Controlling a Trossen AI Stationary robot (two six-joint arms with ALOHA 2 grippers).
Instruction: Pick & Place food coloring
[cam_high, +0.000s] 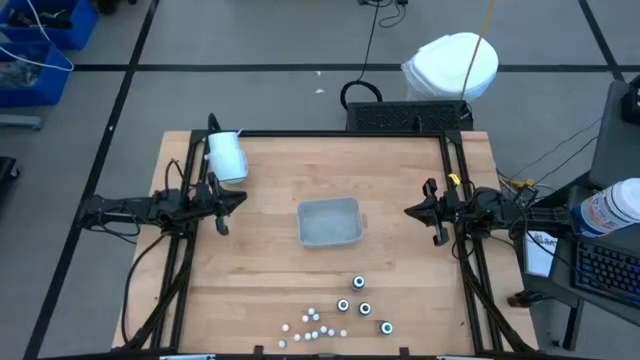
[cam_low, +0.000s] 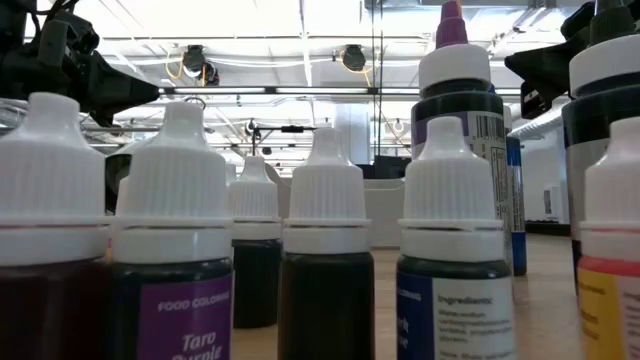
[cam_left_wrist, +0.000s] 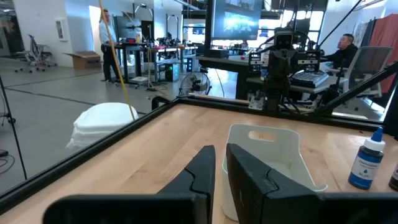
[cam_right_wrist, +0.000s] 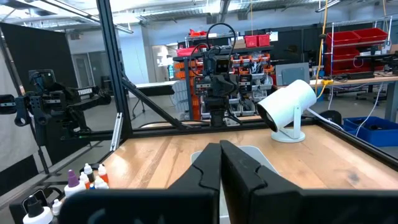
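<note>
Food coloring (cam_high: 340, 318) bottles sit clustered at the table (cam_high: 270, 250) edge. Left gripper (cam_high: 236, 200) and right gripper (cam_high: 412, 210) flank the tray (cam_high: 329, 222), the left slightly open, the right shut, empty.

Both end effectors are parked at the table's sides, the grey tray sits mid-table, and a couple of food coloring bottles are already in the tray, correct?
Not quite. The tray holds nothing; the food coloring bottles all stand on the table's near edge, as the high view shows. The left end effector and right end effector are at the sides.
</note>
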